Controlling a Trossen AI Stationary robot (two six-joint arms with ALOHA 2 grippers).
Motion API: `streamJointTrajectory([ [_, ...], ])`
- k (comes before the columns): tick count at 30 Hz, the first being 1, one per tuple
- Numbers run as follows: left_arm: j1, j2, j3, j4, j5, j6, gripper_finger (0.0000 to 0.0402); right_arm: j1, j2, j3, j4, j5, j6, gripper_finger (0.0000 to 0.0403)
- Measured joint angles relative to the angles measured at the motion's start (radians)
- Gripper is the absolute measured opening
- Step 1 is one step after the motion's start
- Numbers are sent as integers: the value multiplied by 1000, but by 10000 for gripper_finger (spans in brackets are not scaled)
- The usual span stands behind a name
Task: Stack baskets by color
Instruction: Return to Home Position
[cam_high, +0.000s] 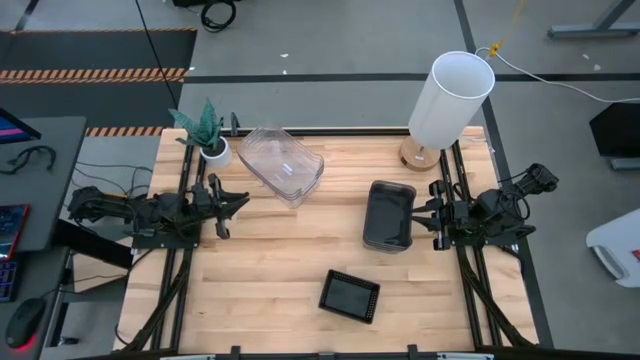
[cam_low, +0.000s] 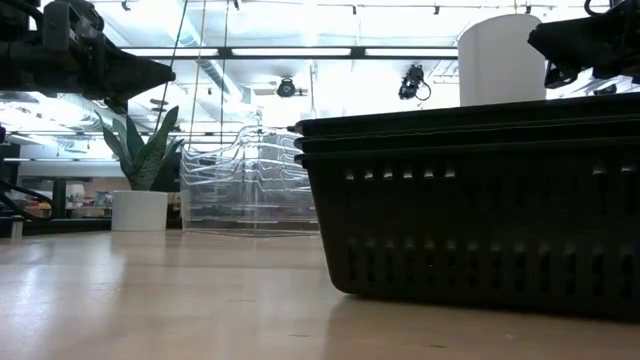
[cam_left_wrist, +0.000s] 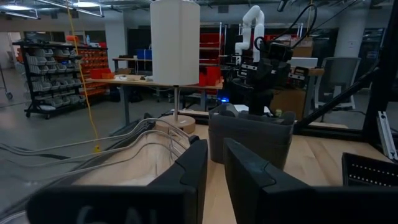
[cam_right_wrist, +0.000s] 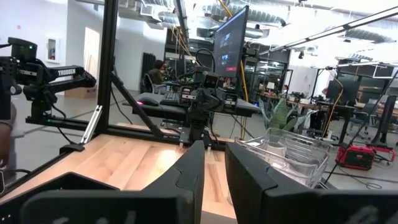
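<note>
Clear baskets (cam_high: 285, 165) sit nested in one stack at the table's far middle, bottoms down; the stack also shows in the low view (cam_low: 245, 185). Smoky grey baskets (cam_high: 390, 215) stand nested right of centre. Black baskets (cam_high: 350, 295) stand nested near the front edge, their rims layered (cam_low: 470, 130). My left gripper (cam_high: 235, 205) hovers level at the left, pointing toward the grey stack (cam_left_wrist: 252, 140), its fingers a narrow gap apart with nothing between. My right gripper (cam_high: 420, 215) hovers level just right of the grey stack, its fingers also narrowly apart and empty.
A white lamp shade (cam_high: 450, 100) on a wooden foot stands at the far right corner. A small white pot with a green plant (cam_high: 213, 150) stands far left, beside the clear stack. Bare wood lies in the table's middle and near left (cam_high: 250, 290).
</note>
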Motion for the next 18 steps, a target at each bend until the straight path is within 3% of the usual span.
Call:
streamJointTrajectory([
  [18, 0, 0, 0, 0, 0, 0, 61, 0, 0, 0, 0, 0, 0, 71],
])
